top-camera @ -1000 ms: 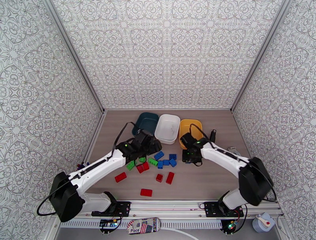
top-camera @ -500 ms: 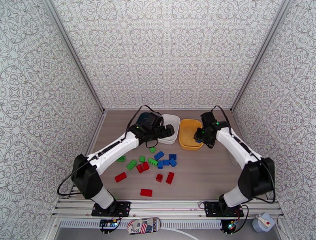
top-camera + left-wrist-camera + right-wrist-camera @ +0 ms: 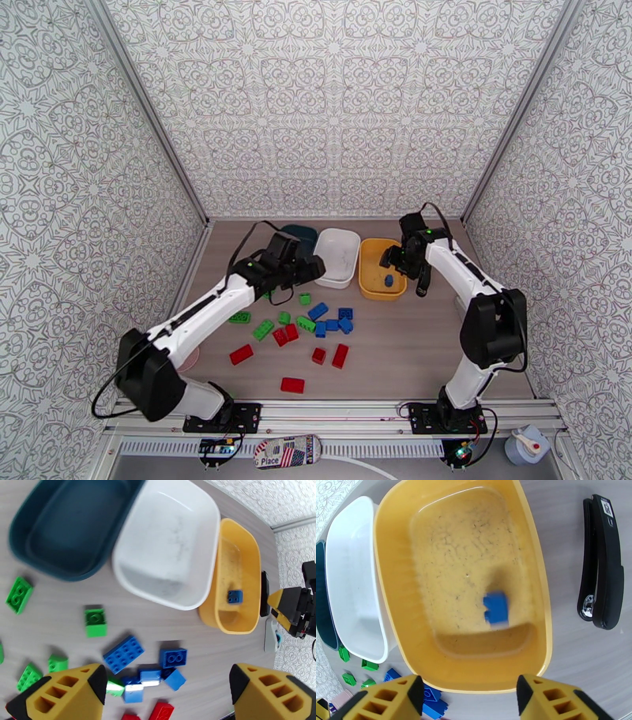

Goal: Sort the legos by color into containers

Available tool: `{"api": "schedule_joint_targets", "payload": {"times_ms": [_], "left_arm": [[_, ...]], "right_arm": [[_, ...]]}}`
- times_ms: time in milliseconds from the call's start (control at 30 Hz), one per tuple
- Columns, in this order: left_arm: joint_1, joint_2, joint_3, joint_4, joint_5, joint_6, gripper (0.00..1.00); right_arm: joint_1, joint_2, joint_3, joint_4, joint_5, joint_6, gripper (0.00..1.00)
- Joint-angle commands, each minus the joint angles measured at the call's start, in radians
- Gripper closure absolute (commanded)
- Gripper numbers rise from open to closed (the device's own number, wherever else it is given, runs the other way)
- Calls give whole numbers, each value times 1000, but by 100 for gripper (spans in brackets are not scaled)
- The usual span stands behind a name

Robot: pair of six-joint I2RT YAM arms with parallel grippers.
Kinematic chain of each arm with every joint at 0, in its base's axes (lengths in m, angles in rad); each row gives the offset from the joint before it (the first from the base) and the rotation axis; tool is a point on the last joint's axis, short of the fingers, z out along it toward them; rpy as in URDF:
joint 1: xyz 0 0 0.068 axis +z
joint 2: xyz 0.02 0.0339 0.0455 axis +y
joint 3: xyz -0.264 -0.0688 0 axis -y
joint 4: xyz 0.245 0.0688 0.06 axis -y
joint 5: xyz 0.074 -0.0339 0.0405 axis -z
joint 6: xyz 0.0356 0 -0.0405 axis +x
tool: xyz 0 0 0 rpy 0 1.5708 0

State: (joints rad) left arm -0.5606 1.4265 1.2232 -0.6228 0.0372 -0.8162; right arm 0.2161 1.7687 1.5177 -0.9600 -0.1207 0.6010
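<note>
One blue lego point(image 3: 496, 608) lies in the yellow tub point(image 3: 387, 598), which touches the right side of the white tub point(image 3: 351, 578). The white tub and the teal tub point(image 3: 23, 539) on its left look empty, so the sort has barely begun. The remaining legos point(image 3: 320, 312), red, green and blue, lie scattered on the table point(image 3: 395, 355) on the arm-base side of the white tub. The right gripper point(image 3: 469, 685), right of the white tub over the yellow one, has its jaws apart and empty. The left gripper point(image 3: 168, 675), at the white tub's near-left corner, is spread wide and holds nothing.

On the table point(image 3: 411, 355), a dark teal plastic tub point(image 3: 59, 531) sits left, a white plastic tub point(image 3: 170, 539) beside it, a yellow plastic tub point(image 3: 245, 559) right, holding one blue studded brick point(image 3: 234, 597); loose studded plastic bricks point(image 3: 306, 323) lie before them.
</note>
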Motion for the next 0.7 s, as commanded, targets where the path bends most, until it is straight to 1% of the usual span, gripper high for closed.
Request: {"api": "schedule_joint_targets", "payload": {"times_ms": [0,133,233,267,300,333,367,400,433,567,667], "left_arm": [[11,-50,-41,-40,-42,-30,13],[17,-86,-72,-61,-65,-43,13],[16,-104,-96,-67,-73,-54,13],[16,-109,-103,-66,-74,-59,13],[14,-112,-109,-68,-77,-62,13],[11,-116,-115,-70,-78,-64,13],[8,-118,-119,-73,-82,-67,13],[2,-121,-124,-76,-88,-70,13],[-3,-122,-130,-76,-92,-75,13],[-25,-121,-152,-69,-102,-99,13],[-49,-123,-165,-64,-118,-120,13]], "right_arm": [[10,-56,3,-50,13,-16,31],[15,-94,-18,-129,79,24,33],[17,-185,-138,-80,93,57,32],[17,-238,-205,-26,77,70,29],[17,-286,-262,20,44,75,23],[17,-313,-291,37,5,65,23],[19,-323,-308,30,-44,47,26],[26,-329,-324,22,-73,38,30],[38,-342,-347,34,-85,33,32],[105,-422,-443,97,-85,18,31],[158,-413,-456,91,-82,-4,32]]}}
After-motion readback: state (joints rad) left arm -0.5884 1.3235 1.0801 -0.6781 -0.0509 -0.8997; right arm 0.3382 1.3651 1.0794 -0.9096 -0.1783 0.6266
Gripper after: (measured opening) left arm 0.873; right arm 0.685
